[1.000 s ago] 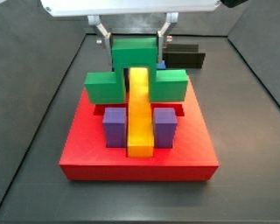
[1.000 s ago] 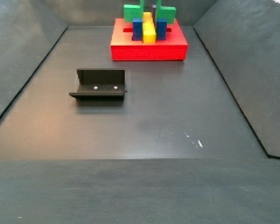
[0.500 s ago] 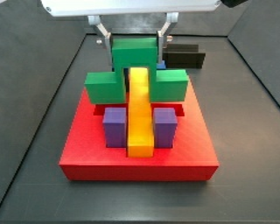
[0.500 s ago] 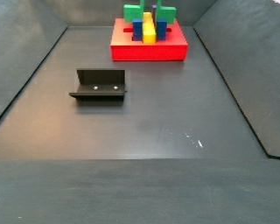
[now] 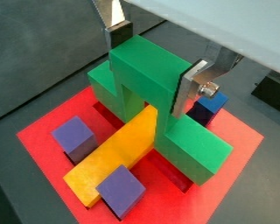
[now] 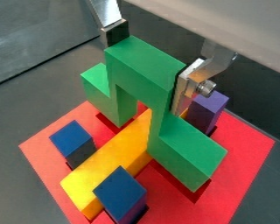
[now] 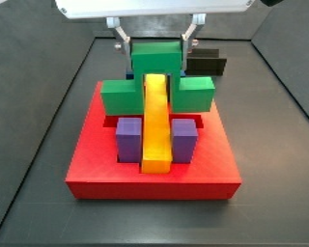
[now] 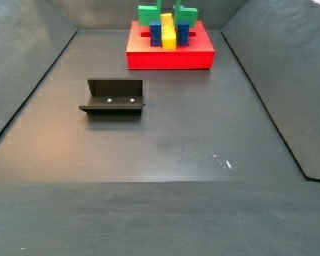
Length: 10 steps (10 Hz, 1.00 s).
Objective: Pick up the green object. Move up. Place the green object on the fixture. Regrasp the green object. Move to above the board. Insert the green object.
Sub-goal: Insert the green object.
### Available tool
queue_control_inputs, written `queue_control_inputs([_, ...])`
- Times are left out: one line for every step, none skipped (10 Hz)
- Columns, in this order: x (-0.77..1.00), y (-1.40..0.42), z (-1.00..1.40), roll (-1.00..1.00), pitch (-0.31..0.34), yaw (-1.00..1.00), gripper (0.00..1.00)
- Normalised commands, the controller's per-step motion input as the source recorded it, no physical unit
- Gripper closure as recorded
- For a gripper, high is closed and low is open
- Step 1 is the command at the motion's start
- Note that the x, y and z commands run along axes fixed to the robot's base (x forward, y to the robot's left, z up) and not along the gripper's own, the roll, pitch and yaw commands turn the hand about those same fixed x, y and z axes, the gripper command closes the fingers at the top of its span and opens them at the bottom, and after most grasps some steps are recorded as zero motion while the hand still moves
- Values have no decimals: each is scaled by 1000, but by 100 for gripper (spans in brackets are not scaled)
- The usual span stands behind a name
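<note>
The hand [image 7: 156, 45] is closed on the green object [image 7: 154, 82], which straddles the yellow bar [image 7: 156, 125] on the board [image 7: 152, 169]

- You will find no text, label, brand, number or sign to read in any view.
- The gripper [image 5: 154, 61], over the board [image 5: 241, 144] and closed on the green object [image 5: 149, 83], shows you plain silver fingers [image 5: 192, 83] with no marking.
- The green object, the yellow bar [image 7: 156, 123] and the blue and purple blocks [image 6: 70, 140] show you bare coloured faces.
- The fixture [image 8: 113, 98] shows you two small pale dots on its front, too small to read as characters.
- The floor [image 8: 163, 150] gives you only faint scuffs, no writing.
</note>
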Motion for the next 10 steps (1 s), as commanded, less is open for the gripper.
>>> queue_control_inputs([29, 0, -134, 27, 0, 0, 100])
queue_control_inputs([6, -3, -166, 43, 0, 0, 100])
queue_control_inputs([0, -6, -189, 109, 0, 0, 100])
queue_control_inputs([0, -9, -134, 109, 0, -37, 100])
queue_control_inputs([0, -29, -89, 80, 3, -100, 100])
queue_control_inputs([0, -11, -43, 34, 0, -166, 100])
queue_control_inputs([31, 0, -57, 7, 0, -80, 100])
queue_control_inputs([23, -3, -77, 16, 0, -77, 100])
queue_control_inputs([26, -9, -97, 26, 0, -74, 100])
queue_control_inputs([11, 0, -111, 14, 0, -60, 100])
